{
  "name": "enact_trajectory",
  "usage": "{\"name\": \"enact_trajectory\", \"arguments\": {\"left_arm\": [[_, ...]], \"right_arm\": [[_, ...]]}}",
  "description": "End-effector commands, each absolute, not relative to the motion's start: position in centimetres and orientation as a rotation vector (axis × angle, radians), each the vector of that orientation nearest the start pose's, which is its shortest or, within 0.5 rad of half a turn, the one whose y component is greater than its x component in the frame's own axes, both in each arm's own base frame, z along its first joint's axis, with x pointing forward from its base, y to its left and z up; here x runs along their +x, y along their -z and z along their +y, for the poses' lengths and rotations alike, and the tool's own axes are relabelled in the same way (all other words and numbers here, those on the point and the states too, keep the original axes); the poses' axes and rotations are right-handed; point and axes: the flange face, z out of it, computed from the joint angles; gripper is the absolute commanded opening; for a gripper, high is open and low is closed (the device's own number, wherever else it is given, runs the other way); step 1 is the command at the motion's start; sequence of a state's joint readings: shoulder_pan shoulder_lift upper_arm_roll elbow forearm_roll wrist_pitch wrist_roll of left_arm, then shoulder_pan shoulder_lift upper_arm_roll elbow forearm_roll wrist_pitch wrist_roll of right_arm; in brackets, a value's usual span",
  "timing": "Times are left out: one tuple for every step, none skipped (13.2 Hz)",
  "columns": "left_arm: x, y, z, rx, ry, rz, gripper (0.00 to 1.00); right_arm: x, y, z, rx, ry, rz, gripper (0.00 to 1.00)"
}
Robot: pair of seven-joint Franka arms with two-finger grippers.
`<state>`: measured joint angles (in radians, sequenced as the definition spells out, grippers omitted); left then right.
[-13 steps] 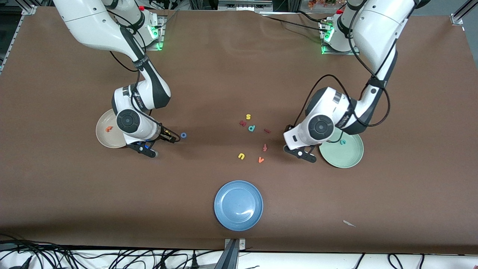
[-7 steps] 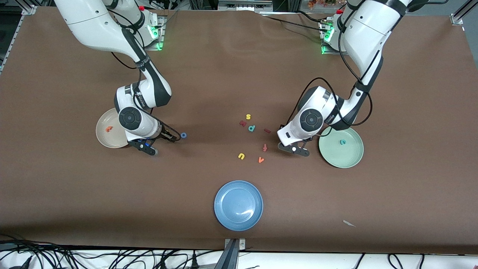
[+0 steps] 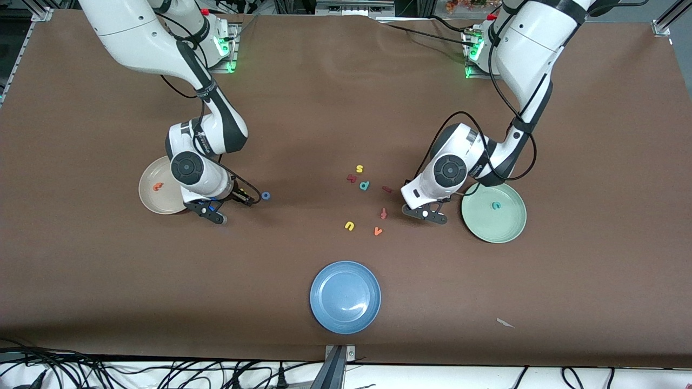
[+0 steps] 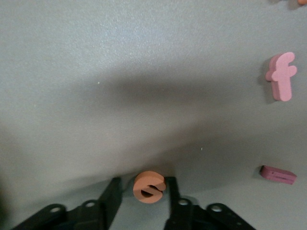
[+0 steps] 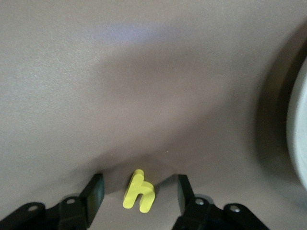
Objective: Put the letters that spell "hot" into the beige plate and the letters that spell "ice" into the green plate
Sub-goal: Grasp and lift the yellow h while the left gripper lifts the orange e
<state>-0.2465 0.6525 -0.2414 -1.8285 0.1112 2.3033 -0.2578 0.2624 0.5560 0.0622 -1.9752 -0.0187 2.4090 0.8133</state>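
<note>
Right gripper [image 5: 139,184]: low at the table, between the beige plate [image 3: 148,202] and the blue "o" [image 3: 265,195]. Fingers spread, with a gap on both sides of the yellow "h" [image 5: 139,192], which lies flat between them and is not yet gripped.

Beige plate: toward the right arm's end of the table. Holds one letter, the orange "t" [image 3: 157,187].

Blue "o": on bare table, just beside the right gripper. Untouched.

Loose letters, mid-table: yellow "s" [image 3: 359,169], teal "p" [image 3: 364,185], yellow "u" [image 3: 350,226], orange "v" [image 3: 378,231], pink "f" [image 3: 384,213]. None is wanted. The dark-red "i" [image 3: 386,189] lies among them and is still to be collected.

Blue plate [image 3: 324,313]: nearest the front camera. No part in the job.

Left gripper [image 4: 143,184]: low at the table, just beside the green plate [image 3: 505,229]. Its fingers straddle the orange "e" [image 4: 149,188], one close against it and the other a little apart, so the letter appears not yet clamped.

Green plate: toward the left arm's end of the table. Holds the teal "c" [image 3: 495,205].

Tally, as judged: two of six letters delivered, two lined up for pickup, and two ("o", "i") waiting. Roughly a third done.
</note>
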Motion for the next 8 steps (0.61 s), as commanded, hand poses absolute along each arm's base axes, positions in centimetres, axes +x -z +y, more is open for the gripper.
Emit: {"name": "enact_trajectory", "arguments": {"left_arm": [[55.3,-16.8,-28.9,-3.121,-0.259,0.436,0.00],[55.7,-17.3,-28.7,-3.122,-0.251,0.432,0.00],[56.1,-18.3,-28.6,-3.127,-0.228,0.427,0.00],[56.5,-19.5,-28.2,-3.127,-0.214,0.423,0.00],[57.0,-20.6,-27.6,-3.122,-0.215,0.411,0.00],[57.8,-21.7,-26.7,-3.117,-0.226,0.387,0.00],[58.5,-22.7,-26.0,-3.109,-0.242,0.400,0.00],[59.4,-23.6,-25.2,-3.098,-0.264,0.456,0.00]], "right_arm": [[56.0,-17.7,19.0,-3.073,-0.179,0.812,0.58],[56.0,-17.7,19.0,-3.073,-0.179,0.812,0.53],[56.0,-17.7,19.0,-3.074,-0.181,0.810,0.45],[56.0,-17.6,19.0,-3.075,-0.184,0.808,0.35],[56.0,-17.6,19.0,-3.077,-0.184,0.798,0.25],[56.0,-17.7,18.9,-3.079,-0.188,0.796,0.13],[56.0,-17.7,19.0,-3.082,-0.192,0.791,0.07],[56.2,-18.0,18.9,-3.081,-0.188,0.789,0.00]]}}
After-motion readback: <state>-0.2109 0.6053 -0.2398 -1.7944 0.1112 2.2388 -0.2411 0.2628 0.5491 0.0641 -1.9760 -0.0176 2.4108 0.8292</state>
